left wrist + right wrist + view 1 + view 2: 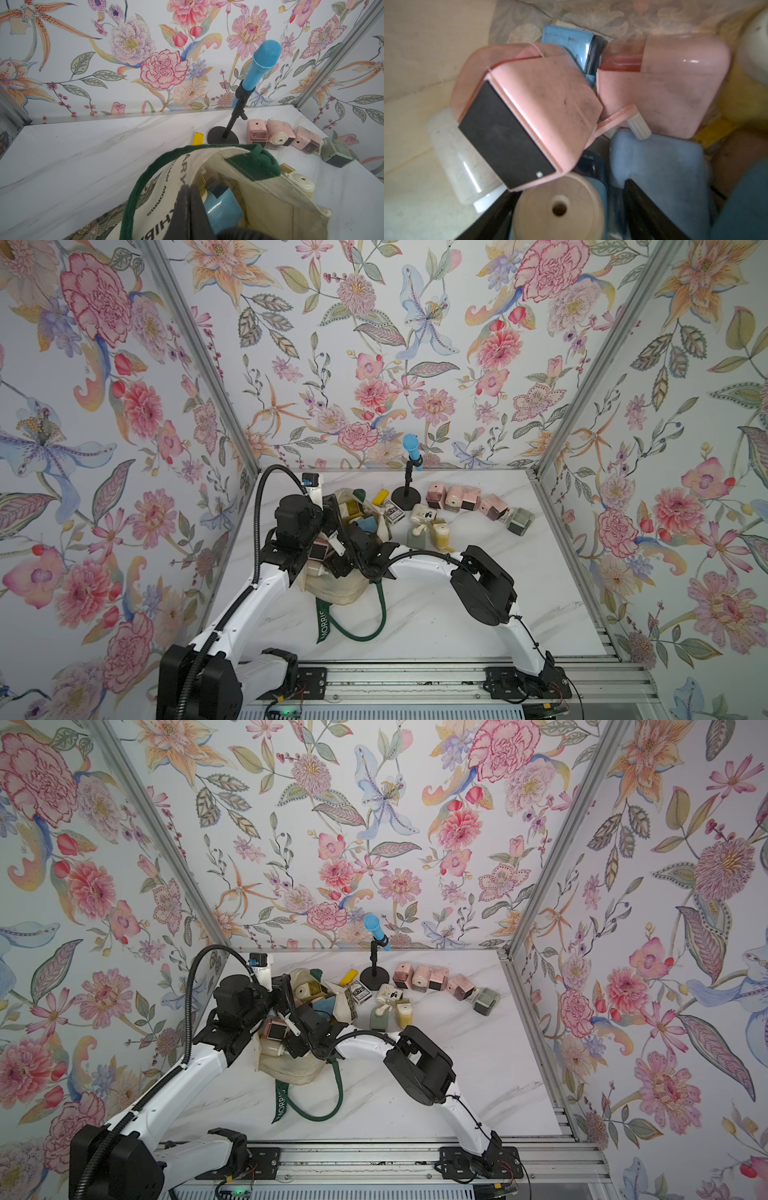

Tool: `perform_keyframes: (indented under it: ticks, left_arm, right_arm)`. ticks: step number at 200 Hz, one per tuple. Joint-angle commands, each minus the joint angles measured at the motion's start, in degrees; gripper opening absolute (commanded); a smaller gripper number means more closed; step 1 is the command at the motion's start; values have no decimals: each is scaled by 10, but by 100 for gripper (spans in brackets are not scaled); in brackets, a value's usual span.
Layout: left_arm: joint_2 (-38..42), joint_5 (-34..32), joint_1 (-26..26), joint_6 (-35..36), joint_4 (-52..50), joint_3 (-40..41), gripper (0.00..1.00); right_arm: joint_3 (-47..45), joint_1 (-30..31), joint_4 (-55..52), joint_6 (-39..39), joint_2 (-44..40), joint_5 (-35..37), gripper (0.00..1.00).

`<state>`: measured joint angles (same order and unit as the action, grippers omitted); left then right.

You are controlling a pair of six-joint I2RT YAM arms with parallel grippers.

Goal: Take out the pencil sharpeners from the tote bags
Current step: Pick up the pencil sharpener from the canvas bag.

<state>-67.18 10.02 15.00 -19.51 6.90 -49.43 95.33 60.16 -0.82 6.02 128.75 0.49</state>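
The cream tote bag [336, 591] [291, 1071] lies open on the marble table with its green handle trailing forward. My left gripper [190, 188] is shut on the bag's canvas rim [270, 197], holding the mouth up. My right gripper [560, 207] is inside the bag, its fingers [645, 203] close on either side of a pencil sharpener [558, 209] with a beige round face. Pink sharpeners [539, 99] [664, 83] and blue ones [664, 166] crowd the bag. Several sharpeners lie outside to the right: pink [457, 497], green [519, 521], cream [422, 514] and yellow [440, 533].
A blue microphone on a black stand [409, 489] rises behind the bag. A flat yellow bar [379, 497] and a small dark printed box [390, 512] lie beside the stand's base. The green handle loop [365, 628] rests on the front table. Floral walls close three sides.
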Motion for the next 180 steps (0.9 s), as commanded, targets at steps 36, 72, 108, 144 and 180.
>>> perform_keyframes:
  ticks: [36, 72, 108, 144, 180]
  left_arm:
    - [-1, 9, 2, -2, 5, -17, 0]
    - [0, 7, 1, -1, 5, -17, 0]
    - [2, 8, 0, -1, 4, -18, 0]
    - [2, 9, 0, -2, 5, -17, 0]
    - [1, 8, -1, -2, 5, -17, 0]
  right_arm:
    - [-74, -4, -82, 0, 10, -8, 60]
    - [-144, -7, -20, -2, -52, -35, 55]
    - [-211, -11, 48, 4, -115, -65, 51]
    - [-250, -4, 80, 7, -166, -80, 50]
    - [-279, 12, 95, 4, -218, -101, 49]
